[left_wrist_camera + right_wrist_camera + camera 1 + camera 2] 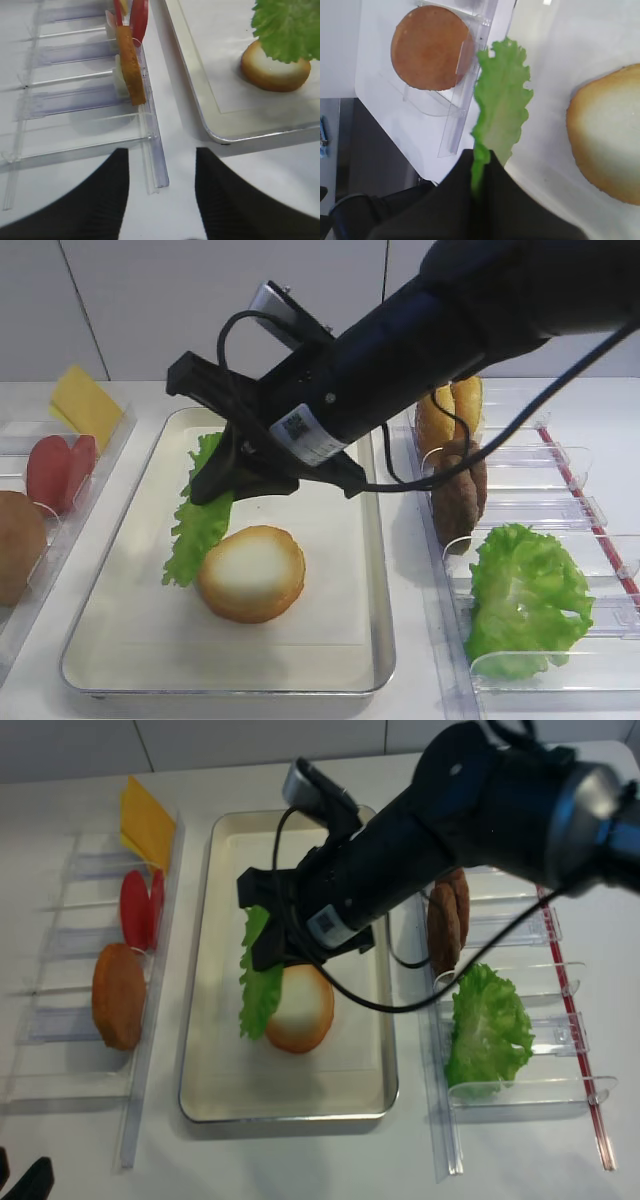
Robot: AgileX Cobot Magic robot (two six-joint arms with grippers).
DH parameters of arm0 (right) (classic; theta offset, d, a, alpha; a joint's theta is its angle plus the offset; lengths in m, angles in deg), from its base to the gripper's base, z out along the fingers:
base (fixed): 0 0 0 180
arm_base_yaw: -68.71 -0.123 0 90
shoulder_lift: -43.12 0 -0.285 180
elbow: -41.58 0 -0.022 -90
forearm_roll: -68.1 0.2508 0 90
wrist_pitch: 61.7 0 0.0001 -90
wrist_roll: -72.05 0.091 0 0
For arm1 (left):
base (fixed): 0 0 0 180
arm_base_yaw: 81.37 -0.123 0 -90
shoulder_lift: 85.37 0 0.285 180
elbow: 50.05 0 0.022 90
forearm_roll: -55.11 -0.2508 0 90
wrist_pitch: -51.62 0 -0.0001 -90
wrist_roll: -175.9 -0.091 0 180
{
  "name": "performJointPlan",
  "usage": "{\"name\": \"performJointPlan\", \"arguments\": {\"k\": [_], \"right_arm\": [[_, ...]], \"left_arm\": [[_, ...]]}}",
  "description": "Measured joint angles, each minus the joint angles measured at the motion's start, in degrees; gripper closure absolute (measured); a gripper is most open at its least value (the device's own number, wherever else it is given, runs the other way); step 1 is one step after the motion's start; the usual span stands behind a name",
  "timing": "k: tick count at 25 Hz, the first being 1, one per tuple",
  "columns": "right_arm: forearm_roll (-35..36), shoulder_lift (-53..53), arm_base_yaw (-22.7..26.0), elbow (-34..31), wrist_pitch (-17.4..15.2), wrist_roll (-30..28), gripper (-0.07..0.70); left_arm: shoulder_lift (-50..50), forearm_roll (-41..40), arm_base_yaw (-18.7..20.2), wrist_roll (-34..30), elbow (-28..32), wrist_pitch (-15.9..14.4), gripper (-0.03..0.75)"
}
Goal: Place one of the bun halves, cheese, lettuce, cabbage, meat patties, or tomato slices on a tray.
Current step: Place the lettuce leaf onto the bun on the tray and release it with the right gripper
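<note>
Right now the right gripper (479,172), matte black, is pinched tight on the top edge of the lettuce (501,107), a thin bright green leaf with a frilly rim that hangs over the tray (375,570). Just beside it, a round bun half (250,573) lies pale face up on the tray's white paper liner. The left gripper (160,195) hovers with its jaws apart.
</note>
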Motion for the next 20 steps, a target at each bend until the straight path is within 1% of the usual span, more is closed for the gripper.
{"name": "performJointPlan", "arguments": {"k": [3,5,8,10,14,18,20], "right_arm": [[0.3,2.8,-0.3,1.6,0.2,-0.4,0.600],[0.1,4.1,-0.3,1.5,1.1,-0.4,0.600],[-1.4,5.2,-0.3,1.5,1.6,-0.2,0.600],[-4.4,5.4,-0.3,1.6,1.6,1.9,0.600],[-13.6,5.9,-0.3,1.6,1.6,7.5,0.600],[-19.3,5.9,-0.3,1.6,1.4,11.3,0.600],[-21.3,5.9,-0.3,1.7,1.4,12.1,0.600]], "left_arm": [[0.0,0.0,0.0,0.0,0.0,0.0,0.398],[0.0,0.0,0.0,0.0,0.0,0.0,0.398],[0.0,0.0,0.0,0.0,0.0,0.0,0.398],[0.0,0.0,0.0,0.0,0.0,0.0,0.398],[0.0,0.0,0.0,0.0,0.0,0.0,0.398],[0.0,0.0,0.0,0.0,0.0,0.0,0.398],[0.0,0.0,0.0,0.0,0.0,0.0,0.398]]}}
